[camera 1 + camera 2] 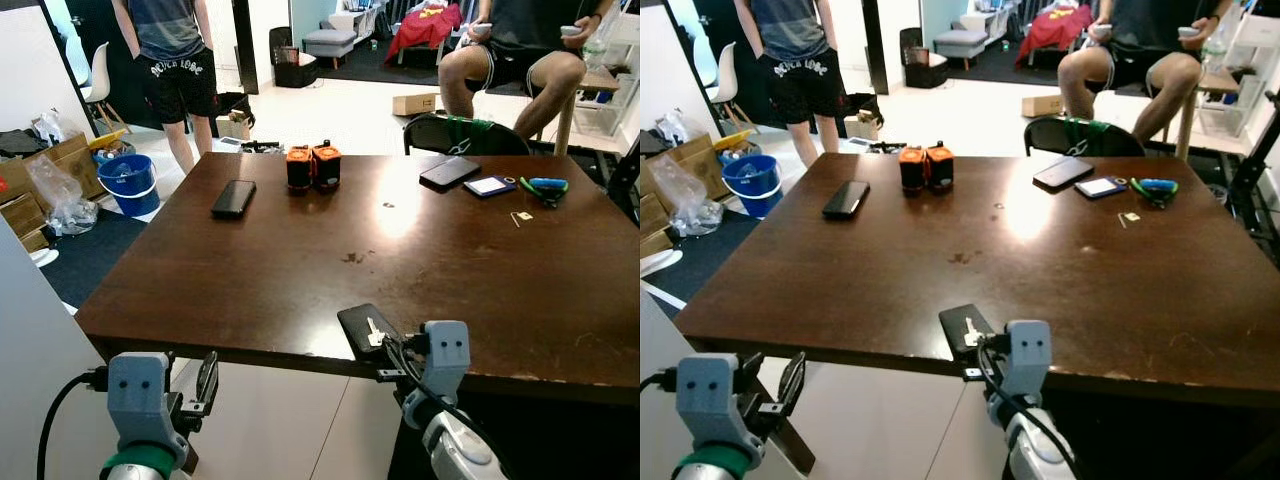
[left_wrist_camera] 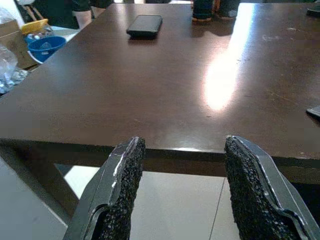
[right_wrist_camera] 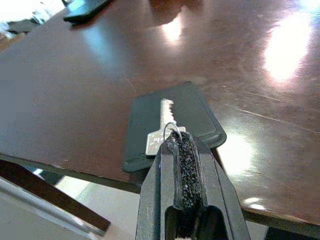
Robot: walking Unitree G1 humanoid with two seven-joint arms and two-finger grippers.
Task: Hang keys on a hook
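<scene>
The key (image 3: 161,131) was held up in the air, a dark pad (image 3: 150,120) behind and below it at the table's (image 1: 300,260) near edge, blade pointing away from the robot toward mid-table, head and wire ring nearest the robot. The right gripper (image 3: 184,150) was seen right at that ring, fingers pressed together w/ the ring apparently pinched at their tips; how firm the pinch was could not be told. So the key's long axis ran roughly in line w/ the fingers, straight ahead of them. The right arm was much the nearer; the left gripper (image 2: 182,192) was held above and outside the table edge, well apart from the key, fingers spread on nothing. No hook could be made out. Judged: key already picked up and being carried, hanging not yet begun. Farther out: a phone (image 1: 233,198), two orange-black items (image 1: 313,167), a tablet (image 1: 449,172), green pliers (image 1: 545,187). Beyond the table, one person stood (image 1: 175,70), another sat (image 1: 515,55).
</scene>
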